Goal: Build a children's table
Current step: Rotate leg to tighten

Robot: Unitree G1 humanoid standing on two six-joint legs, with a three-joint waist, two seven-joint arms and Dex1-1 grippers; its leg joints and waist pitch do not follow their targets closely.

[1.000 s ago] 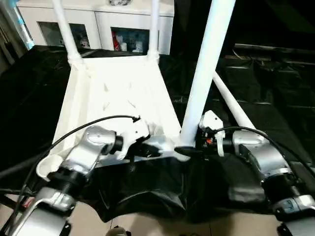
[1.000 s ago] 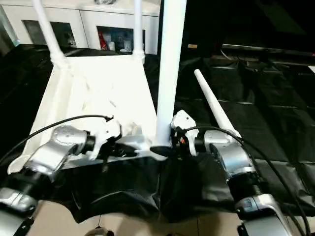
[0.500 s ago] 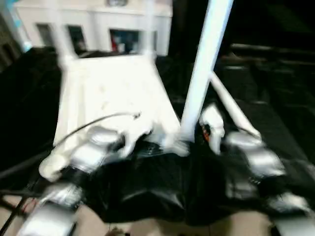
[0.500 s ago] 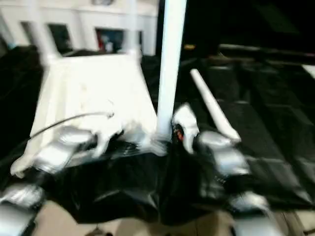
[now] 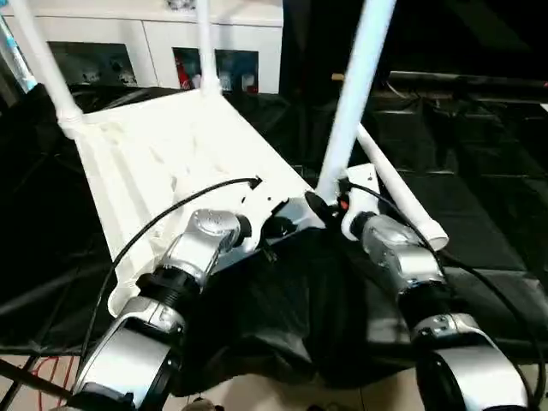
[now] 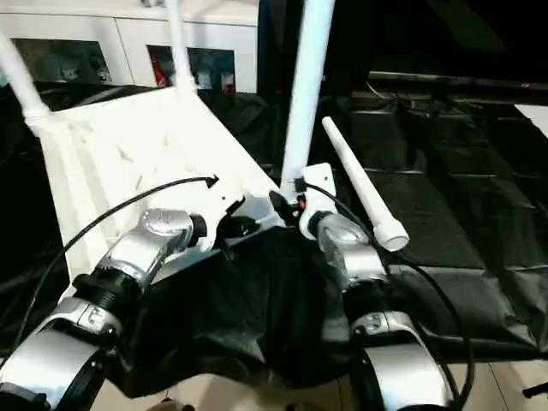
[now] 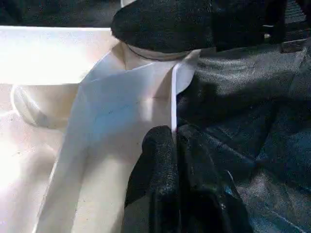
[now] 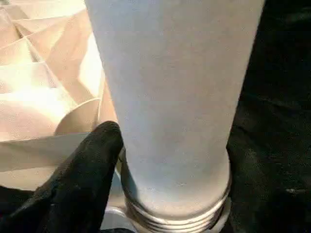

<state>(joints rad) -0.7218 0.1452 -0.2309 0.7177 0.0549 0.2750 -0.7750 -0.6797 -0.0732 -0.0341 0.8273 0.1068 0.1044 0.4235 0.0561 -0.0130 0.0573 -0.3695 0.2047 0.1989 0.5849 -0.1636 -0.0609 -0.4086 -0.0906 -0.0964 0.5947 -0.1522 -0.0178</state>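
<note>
The white tabletop lies upside down on black cloth, ribbed underside up. Two legs stand in its far corners. A third leg stands upright at the near right corner, its threaded base at the socket. The last leg lies on the cloth to the right. My left gripper is shut on the tabletop's thin near rim. My right gripper holds the upright leg's base, with one black finger pressed against it and the other hidden.
A white cabinet with glass doors stands right behind the tabletop. Black sheeting covers the ground, bunched in folds between my forearms. Red cables lie at the near left on the light floor.
The tabletop has turned counter-clockwise. My right wrist has swung round the leg's base, from its right side toward the near side. The left gripper still pinches the rim.
</note>
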